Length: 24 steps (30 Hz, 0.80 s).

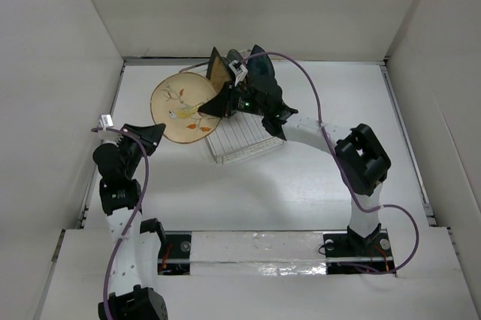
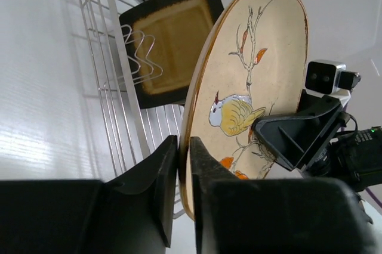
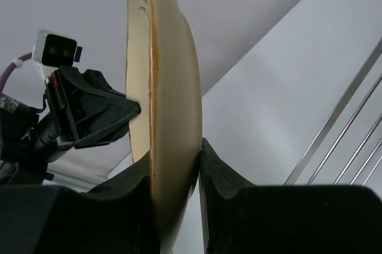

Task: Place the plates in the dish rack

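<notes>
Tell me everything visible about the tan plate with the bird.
The tan plate is round, glossy, ceramic-looking, gold-brown rimmed, painted with a bird on a branch with orange leaves. It is held face up at the left end of the dish rack, the left gripper and right gripper pinching opposite rim edges.

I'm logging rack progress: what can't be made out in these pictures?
Top view: the right arm covers the back of the dish rack, so the plates standing there cannot be counted.
Left wrist view: the bird plate hides the rack's right part.
Right wrist view: the rack is cut off by the right edge; only a few wires show.
</notes>
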{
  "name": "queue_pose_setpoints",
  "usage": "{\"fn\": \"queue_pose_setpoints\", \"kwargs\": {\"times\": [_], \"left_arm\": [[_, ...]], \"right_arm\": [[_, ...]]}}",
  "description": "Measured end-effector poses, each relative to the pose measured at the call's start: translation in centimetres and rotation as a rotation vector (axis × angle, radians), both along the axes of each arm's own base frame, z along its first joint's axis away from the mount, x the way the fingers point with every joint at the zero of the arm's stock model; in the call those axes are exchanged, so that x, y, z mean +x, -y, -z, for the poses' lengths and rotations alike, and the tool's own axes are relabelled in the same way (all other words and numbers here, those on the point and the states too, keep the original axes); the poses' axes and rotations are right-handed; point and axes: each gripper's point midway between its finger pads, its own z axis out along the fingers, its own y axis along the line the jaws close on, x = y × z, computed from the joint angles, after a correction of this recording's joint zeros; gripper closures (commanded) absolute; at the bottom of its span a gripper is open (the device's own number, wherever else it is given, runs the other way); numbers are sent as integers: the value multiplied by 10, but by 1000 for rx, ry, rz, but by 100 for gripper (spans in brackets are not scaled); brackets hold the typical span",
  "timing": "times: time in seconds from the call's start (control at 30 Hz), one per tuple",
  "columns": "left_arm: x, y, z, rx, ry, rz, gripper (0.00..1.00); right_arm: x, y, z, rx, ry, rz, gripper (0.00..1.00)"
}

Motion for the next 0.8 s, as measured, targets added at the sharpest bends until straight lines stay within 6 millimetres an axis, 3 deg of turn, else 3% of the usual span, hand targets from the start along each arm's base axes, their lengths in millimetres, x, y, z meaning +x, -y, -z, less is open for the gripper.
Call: {"fn": "queue_pose_setpoints", "kwargs": {"times": [0.03,0.1,0.13,0.23,0.33,0.47,0.67,0.8], "left_arm": [[-1,1,3,7,-9,6,76],[-3,2,7,34,-18,15,63],[-4,3,8,49,-19,19,47],[-9,8,4,113,5,39,27],[-12,14,-10,173,47,63,12],[-17,23,-26,261,104,83,4],[-26,33,-21,356,117,121,1],[-32,42,-18,394,133,168,1]], "right_arm": [[0,1,3,2,-12,7,100],[0,3,10,-7,-29,23,100],[2,4,14,-15,-35,39,100],[5,9,20,-53,-48,98,100],[18,19,17,-84,-35,197,100],[48,42,13,-130,-8,367,100],[96,75,10,-292,63,657,100],[124,83,-8,-360,144,804,100]]}}
